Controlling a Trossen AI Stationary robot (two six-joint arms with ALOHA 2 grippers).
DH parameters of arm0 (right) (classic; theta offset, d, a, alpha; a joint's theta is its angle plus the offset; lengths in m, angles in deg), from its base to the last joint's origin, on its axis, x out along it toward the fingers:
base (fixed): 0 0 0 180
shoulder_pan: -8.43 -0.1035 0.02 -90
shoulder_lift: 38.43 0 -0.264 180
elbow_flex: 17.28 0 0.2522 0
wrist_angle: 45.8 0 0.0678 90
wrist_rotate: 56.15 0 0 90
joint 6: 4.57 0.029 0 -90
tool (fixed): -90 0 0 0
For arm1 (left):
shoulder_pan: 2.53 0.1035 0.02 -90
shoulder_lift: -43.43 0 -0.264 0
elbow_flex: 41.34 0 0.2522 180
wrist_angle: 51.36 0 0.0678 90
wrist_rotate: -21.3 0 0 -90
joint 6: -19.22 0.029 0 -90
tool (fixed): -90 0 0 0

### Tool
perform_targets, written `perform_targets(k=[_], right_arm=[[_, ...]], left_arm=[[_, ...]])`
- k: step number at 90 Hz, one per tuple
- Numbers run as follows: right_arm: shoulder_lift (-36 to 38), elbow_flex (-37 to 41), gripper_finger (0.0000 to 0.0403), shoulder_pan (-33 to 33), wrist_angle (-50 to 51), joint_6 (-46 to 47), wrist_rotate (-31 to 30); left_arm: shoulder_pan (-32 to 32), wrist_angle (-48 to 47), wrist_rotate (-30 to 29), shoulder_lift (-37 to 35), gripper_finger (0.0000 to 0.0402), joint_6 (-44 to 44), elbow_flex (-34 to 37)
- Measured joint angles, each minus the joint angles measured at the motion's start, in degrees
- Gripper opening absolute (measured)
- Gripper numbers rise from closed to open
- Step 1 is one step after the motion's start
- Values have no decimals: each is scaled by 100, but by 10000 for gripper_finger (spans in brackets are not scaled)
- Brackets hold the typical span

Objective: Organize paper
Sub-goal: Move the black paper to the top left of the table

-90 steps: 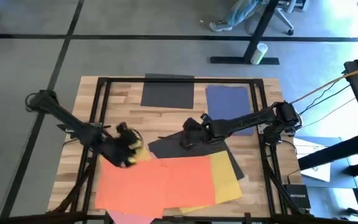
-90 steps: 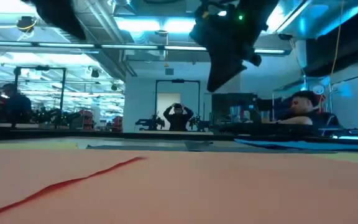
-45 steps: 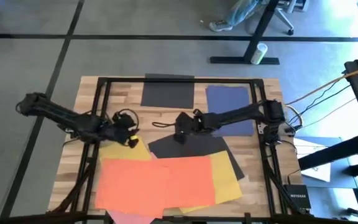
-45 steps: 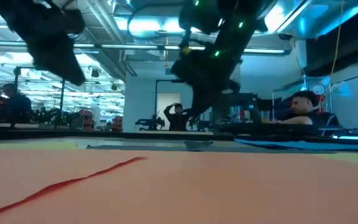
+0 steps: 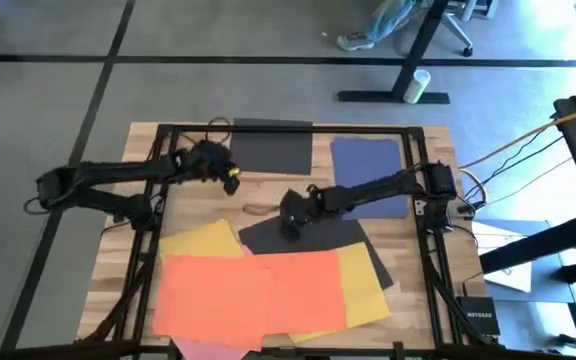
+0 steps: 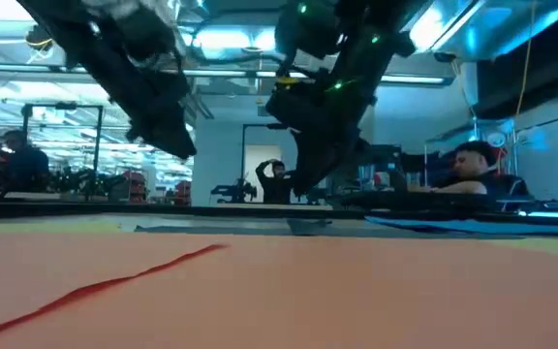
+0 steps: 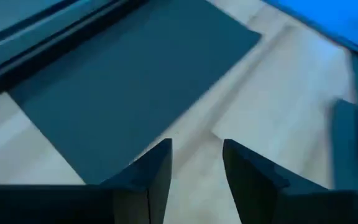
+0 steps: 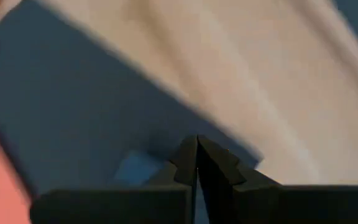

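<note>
With its fingers narrowly parted and empty, the left gripper [image 5: 230, 176] hovered beside the far black sheet [image 5: 269, 147], while the right gripper [image 5: 290, 212], fingers pressed together, stood at the corner of the central black sheet [image 5: 313, 240], which probably wanted a gentle, flat drag.

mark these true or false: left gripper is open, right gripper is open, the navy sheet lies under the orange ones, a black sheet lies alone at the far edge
1. The left gripper is open: true, a gap shows between its fingers.
2. The right gripper is open: false, its fingers meet.
3. The navy sheet lies under the orange sheets: false, it lies apart, on the table's far right.
4. A black sheet lies alone at the far edge: true.
</note>
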Motion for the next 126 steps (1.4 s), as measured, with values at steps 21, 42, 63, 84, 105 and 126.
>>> perform_targets(k=[21,42,63,84,105,126], right_arm=[[66,-56,0,-338,132,-39,-632],[66,-92,0,-61,244,-166,-793],[66,-92,0,-42,1003,-158,-1147],[63,-92,0,-42,1208,-153,-1421],[51,133,0,166,585,-482,-1651],[-286,329,0,1051,-1119,-748,-81]], left_arm=[[1092,-55,217,2081,129,489,-989],[1240,-842,-48,3249,129,990,-2141],[1125,-2922,-213,3346,129,746,-2387],[143,-4125,-538,2759,126,113,-2267],[-865,-3829,-761,1149,94,112,-2271],[-376,-3698,-1520,768,62,291,-2262]])
